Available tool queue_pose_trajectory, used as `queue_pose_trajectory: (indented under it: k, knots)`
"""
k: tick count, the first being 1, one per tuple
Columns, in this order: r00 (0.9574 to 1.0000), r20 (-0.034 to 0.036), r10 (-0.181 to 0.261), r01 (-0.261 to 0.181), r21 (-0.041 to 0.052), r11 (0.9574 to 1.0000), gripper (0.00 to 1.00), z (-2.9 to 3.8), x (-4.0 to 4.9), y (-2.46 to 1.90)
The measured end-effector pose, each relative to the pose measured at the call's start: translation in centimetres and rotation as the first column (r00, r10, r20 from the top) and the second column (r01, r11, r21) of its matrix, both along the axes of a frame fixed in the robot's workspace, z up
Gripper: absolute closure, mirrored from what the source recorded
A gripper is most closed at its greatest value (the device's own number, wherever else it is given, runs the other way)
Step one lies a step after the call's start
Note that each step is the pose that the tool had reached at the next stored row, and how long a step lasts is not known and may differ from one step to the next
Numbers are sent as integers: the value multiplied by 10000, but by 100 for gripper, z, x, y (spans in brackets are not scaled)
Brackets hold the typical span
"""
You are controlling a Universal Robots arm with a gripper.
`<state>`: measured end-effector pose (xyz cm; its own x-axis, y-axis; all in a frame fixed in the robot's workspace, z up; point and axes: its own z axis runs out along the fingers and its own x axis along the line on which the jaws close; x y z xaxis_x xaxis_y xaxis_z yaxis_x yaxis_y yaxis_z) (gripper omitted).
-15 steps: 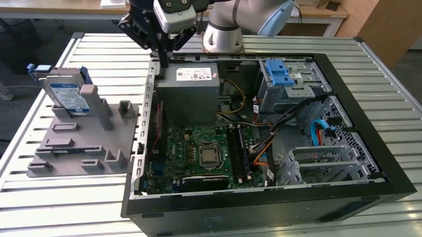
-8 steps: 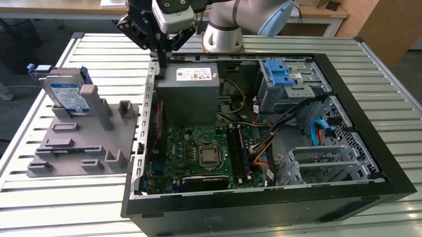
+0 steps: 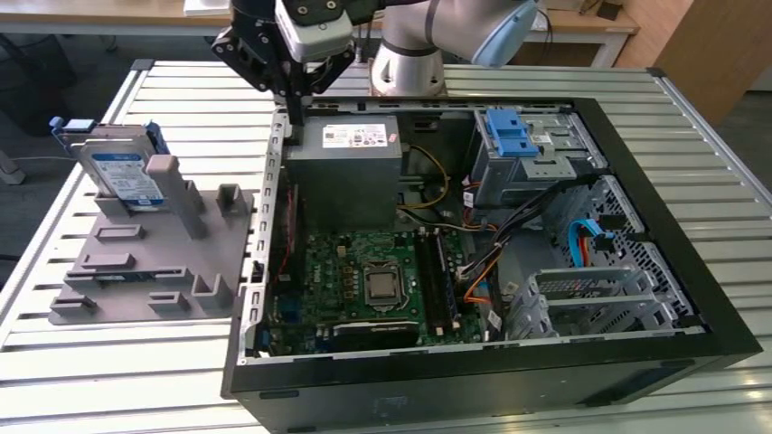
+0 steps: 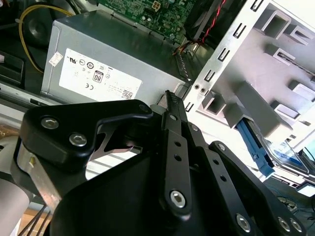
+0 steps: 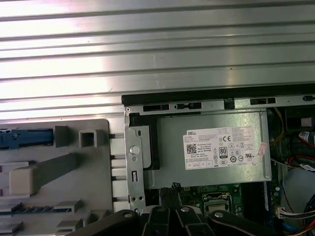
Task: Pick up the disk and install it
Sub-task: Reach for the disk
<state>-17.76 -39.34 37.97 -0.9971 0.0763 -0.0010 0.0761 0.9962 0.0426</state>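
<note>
While the arm hangs over the far side of the open computer case [image 3: 483, 375], the gripper [image 3: 293, 101] sits just above the case wall at the corner by the power supply box [image 3: 343, 172]. Its black fingers are drawn together to a point with nothing between them. The disk [image 3: 121, 172] stands on edge in the grey fixture [image 3: 145, 262] on the slatted metal table [image 3: 97, 380], to the exterior view's left of the case and apart from the gripper.

The exterior view gives you the whole machine. A green motherboard [image 3: 362, 271] fills the middle, and the silver drive cage [image 3: 555, 149] with its blue latch [image 3: 513, 136] sits towards the exterior view's right, above a tangle of coloured cables.

The second wrist view looks along the gripper [image 4: 170, 96] itself, linkage and screws up close, tips meeting over the case's metal edge. Beyond them the disk [image 4: 288, 155] shows as a strip of blue bracket and a corner of label. A yellow cable [image 4: 22, 29] loops beside the power supply box [image 4: 98, 54].

The first wrist view looks straight down on the grey fixture [image 5: 93, 187], the blue upper edge of the disk [image 5: 24, 137] and the gripper [image 5: 167, 189] with its tips together.

As for labels, the power supply box [image 5: 172, 147] carries a white sticker crowded with small black print and round marks. The disk's label is white with blue bands, its print too small to make out.
</note>
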Motion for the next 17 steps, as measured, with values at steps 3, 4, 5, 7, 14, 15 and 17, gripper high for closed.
queue_pose_trajectory:
  k: [3, 4, 5, 7, 14, 15, 17]
  knots:
    - [10000, -16, 1, -1, 0, 10000, 89, -3, -5, 0]
    - [10000, -18, 0, 0, 0, 10000, 89, -4, -6, 0]
    - [10000, -24, 1, -1, 0, 10000, 89, -5, -7, 0]
    - [10000, -33, 1, -1, -1, 10000, 89, -7, -10, 0]
    - [10000, -92, 0, 0, 0, 10000, 89, -25, -35, 0]
    - [10000, -95, 0, 0, 0, 10000, 89, -26, -37, 0]
    - [9999, -102, 0, 0, 0, 10000, 89, -28, -42, 0]
